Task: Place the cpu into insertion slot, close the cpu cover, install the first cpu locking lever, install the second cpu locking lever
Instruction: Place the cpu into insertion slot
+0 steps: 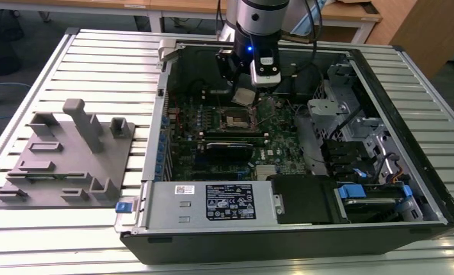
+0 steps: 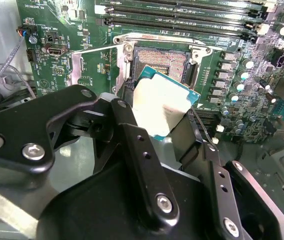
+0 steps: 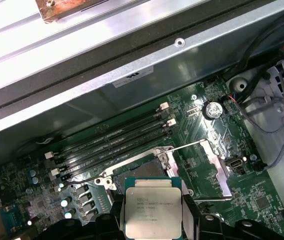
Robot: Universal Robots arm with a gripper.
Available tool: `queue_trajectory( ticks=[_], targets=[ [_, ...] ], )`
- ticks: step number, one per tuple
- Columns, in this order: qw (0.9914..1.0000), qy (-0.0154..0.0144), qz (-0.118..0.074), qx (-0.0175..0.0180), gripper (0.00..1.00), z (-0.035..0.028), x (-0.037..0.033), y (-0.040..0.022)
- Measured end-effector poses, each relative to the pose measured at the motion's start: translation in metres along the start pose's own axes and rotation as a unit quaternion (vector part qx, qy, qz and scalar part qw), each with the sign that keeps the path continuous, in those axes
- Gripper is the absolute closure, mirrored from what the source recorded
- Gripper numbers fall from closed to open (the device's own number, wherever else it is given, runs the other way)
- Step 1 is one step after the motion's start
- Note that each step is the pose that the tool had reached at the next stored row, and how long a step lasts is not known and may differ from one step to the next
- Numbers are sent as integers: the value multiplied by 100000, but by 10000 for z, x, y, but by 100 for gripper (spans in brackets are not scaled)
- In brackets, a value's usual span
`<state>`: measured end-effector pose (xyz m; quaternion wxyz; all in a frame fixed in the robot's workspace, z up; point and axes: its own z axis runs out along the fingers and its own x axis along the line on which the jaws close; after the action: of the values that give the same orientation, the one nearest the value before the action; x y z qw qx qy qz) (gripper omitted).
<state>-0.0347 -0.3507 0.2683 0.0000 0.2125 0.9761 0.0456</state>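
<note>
Slatted metal bench (image 1: 97, 51), open computer case (image 1: 288, 243) laid flat on it. Clamped the gripper (image 1: 247, 91) on two opposite edges of the cpu (image 3: 152, 212) (metal top outward, probably to spare the contacts). Held the cpu between the jaws, slightly tilted, just above the uncovered insertion slot (image 3: 143, 172), not yet seated.

The cpu (image 3: 152, 212) has a dull silver top with dark print and a teal-green rim. The slot (image 2: 169, 62) is dark with a gold-brown field and a silver frame. The board (image 1: 188, 143) is green, its memory slots (image 3: 112, 137) black with white clips. The gripper (image 2: 158, 117) is black with silver screws. The table (image 1: 97, 57) is pale grey, ribbed in stripes; the fixture (image 1: 66, 154) is plain grey; the case (image 1: 288, 249) is black, with blue tabs (image 1: 350, 192).
</note>
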Motion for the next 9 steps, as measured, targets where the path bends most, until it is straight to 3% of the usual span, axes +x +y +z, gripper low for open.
queue_trajectory(
  ticks=[9],
  targets=[
    [100000,-14,157,-4,46,0,1,0]
  ],
)
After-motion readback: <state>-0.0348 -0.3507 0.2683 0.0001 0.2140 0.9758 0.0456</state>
